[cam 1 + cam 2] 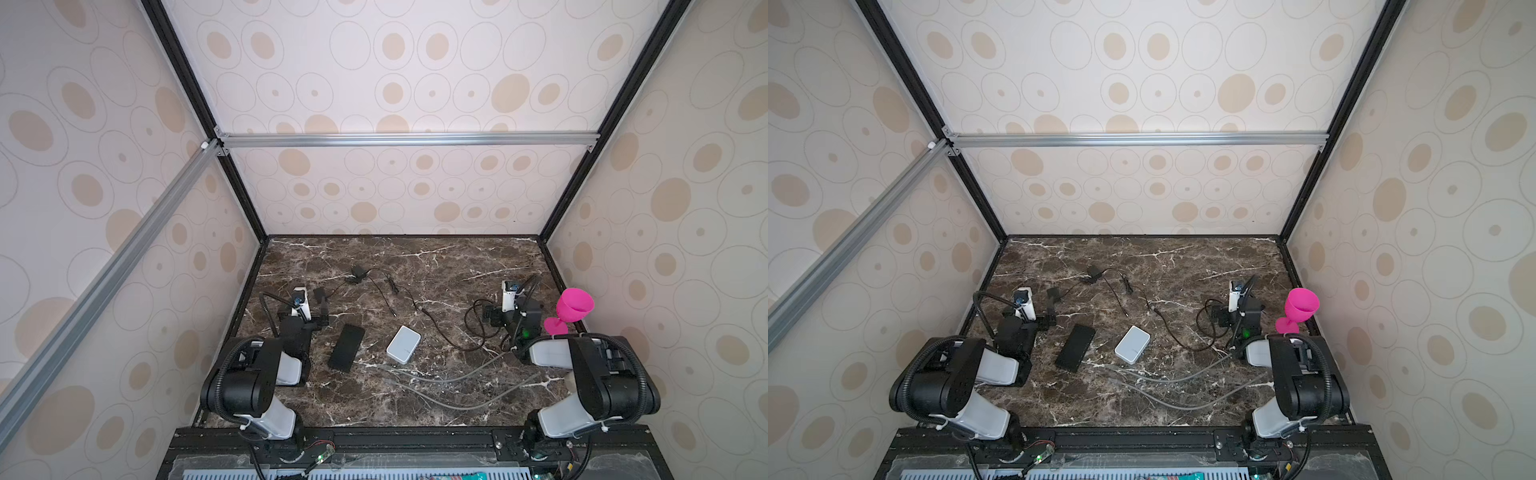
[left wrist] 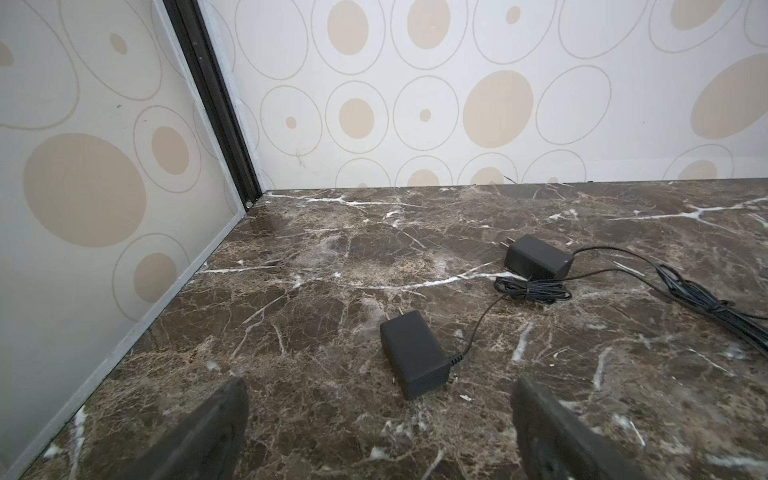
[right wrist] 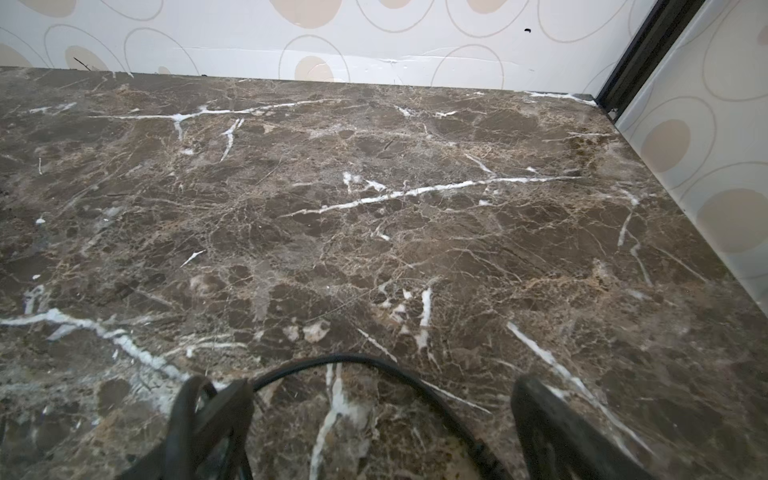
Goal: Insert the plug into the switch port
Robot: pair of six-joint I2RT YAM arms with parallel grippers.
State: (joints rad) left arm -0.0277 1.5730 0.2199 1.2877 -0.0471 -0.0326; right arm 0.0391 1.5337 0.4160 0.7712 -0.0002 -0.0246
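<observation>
Left end effector (image 2: 376, 432) gapes wide and empty, just behind a matte black boxy adapter (image 2: 415, 353). Right end effector (image 3: 386, 428) is equally spread, a glossy cable loop (image 3: 353, 361) between its fingers. The slim plug (image 1: 393, 314) lies on the veined marble counter (image 1: 457, 257), just beyond the smooth white switch (image 1: 403, 345).

In my left wrist view the fingers (image 2: 552, 432) of my left gripper (image 2: 380, 384) look fuzzy, and the bottom edge cuts them off. Far past those fingers, a black cord (image 2: 706, 301) runs out of the picture. My right gripper (image 3: 382, 382) has fuzzy, cut-off fingers (image 3: 552, 428) too. The cable loop (image 3: 345, 358) between them dips under the edge. In both top views the white switch (image 1: 403, 345) is too small for me to see its ports. The plug (image 1: 393, 315) is only a speck.
</observation>
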